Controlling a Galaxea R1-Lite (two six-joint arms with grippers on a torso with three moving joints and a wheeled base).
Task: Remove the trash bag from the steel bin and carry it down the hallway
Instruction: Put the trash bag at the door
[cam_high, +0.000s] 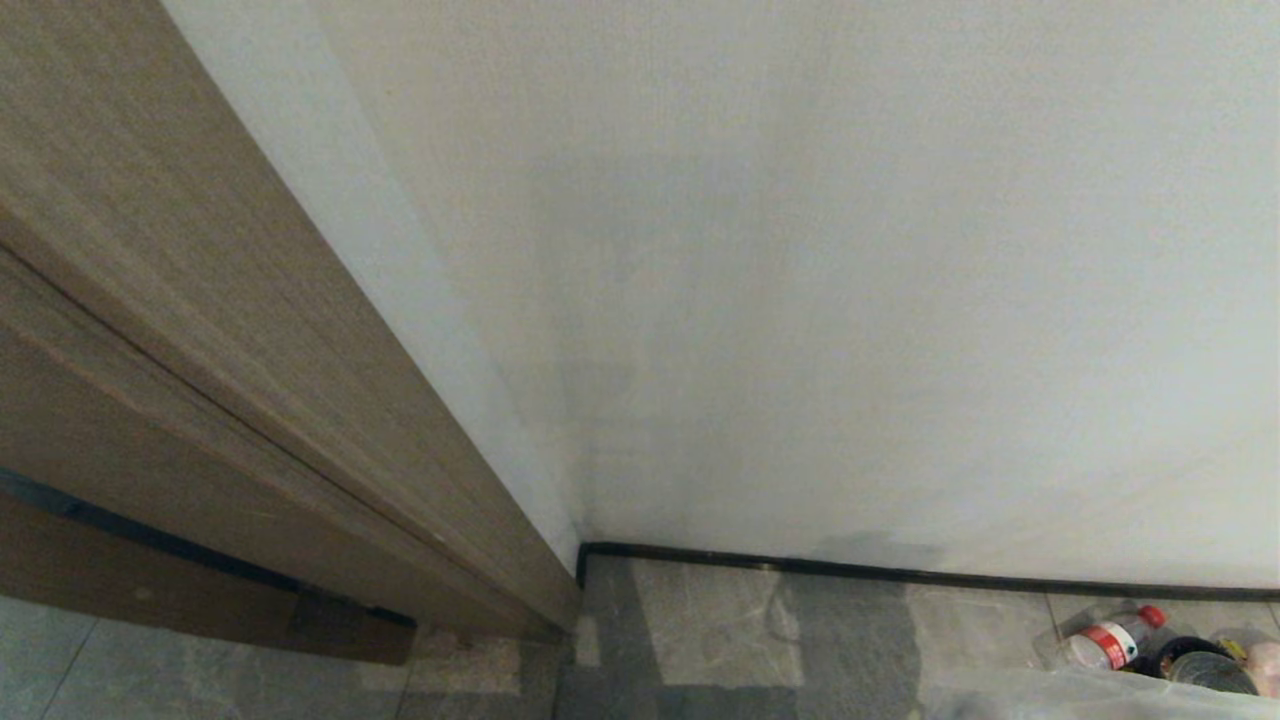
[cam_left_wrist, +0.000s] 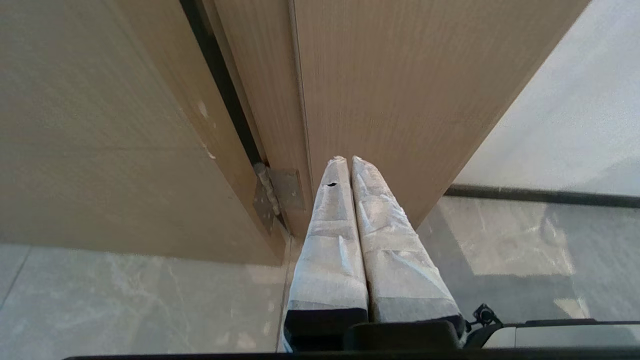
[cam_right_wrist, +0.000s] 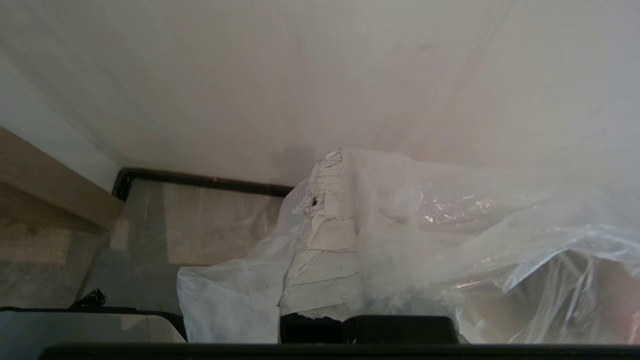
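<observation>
a big white wall fills most of the view. a tan wooden door stands on the left. a dark strip runs along the wall's bottom, above shiny grey floor tiles.

Crinkled glossy plastic trash bag — wood-grain door

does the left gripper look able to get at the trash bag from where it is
Probably not as things stand: the left gripper is shut and empty, pointing at the wooden door, with no bag near it. The trash bag is draped over the right gripper.
</observation>
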